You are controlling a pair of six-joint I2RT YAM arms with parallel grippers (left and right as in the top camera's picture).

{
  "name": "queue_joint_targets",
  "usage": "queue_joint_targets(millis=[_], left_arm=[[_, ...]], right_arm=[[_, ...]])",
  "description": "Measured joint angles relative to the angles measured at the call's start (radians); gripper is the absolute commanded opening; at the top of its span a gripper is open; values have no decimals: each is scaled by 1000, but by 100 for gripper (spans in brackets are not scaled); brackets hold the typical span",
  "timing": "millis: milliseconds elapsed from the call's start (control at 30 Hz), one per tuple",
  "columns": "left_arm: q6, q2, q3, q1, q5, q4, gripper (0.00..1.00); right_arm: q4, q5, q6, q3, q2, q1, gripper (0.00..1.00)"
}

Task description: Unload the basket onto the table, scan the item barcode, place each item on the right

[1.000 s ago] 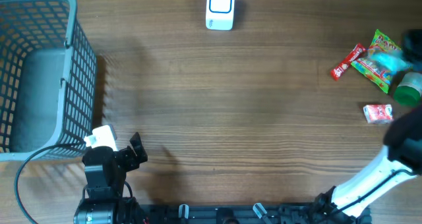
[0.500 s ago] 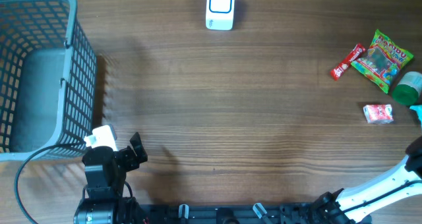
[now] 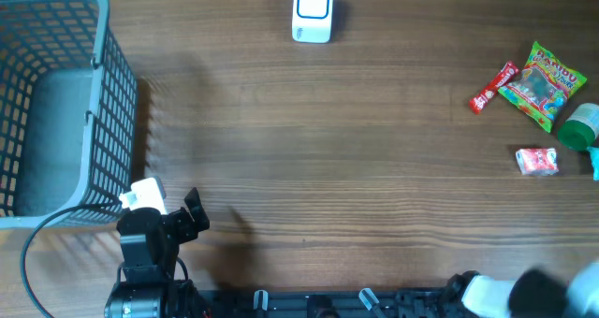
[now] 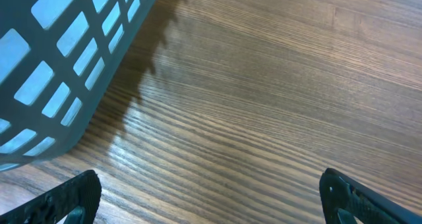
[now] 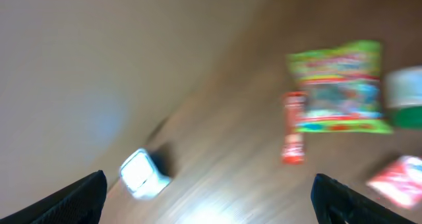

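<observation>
A brown wooden tabletop [image 3: 374, 168] with fine grain running across it lies under soft, even light that leaves a faint sheen, and beyond its far edge rises a plain pale beige surface [image 5: 86, 46], blurred.

Overhead view: soft, even light from above; wood surface [image 3: 374, 168] sharp, no glare, w/ faint shadow just right of basket [image 3: 117, 122]. Right arm [image 3: 552, 295] smeared at bottom-right corner. Left wrist view: grain crisp, basket shadow dark at wall foot, mild sheen mid-frame. Right wrist view: heavy motion blur throughout; scanner [image 5: 142, 176] & snack bag [image 5: 336, 85] soft, pale glare on wood near bottom.
</observation>
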Motion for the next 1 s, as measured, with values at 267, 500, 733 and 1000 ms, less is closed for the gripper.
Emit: queue_joint_targets(millis=[267, 500, 733, 1000], left_arm=[[0, 0, 0, 0, 0, 0, 100], [0, 0, 0, 0, 0, 0, 100], [0, 0, 0, 0, 0, 1, 100], [0, 0, 0, 0, 0, 1, 100]], right_arm=[[-290, -79, 20, 5, -301, 102, 100], [-326, -43, 133, 5, -404, 103, 99], [-222, 62, 24, -25, -448, 174, 100], [251, 212, -116, -377, -792, 462, 100]])
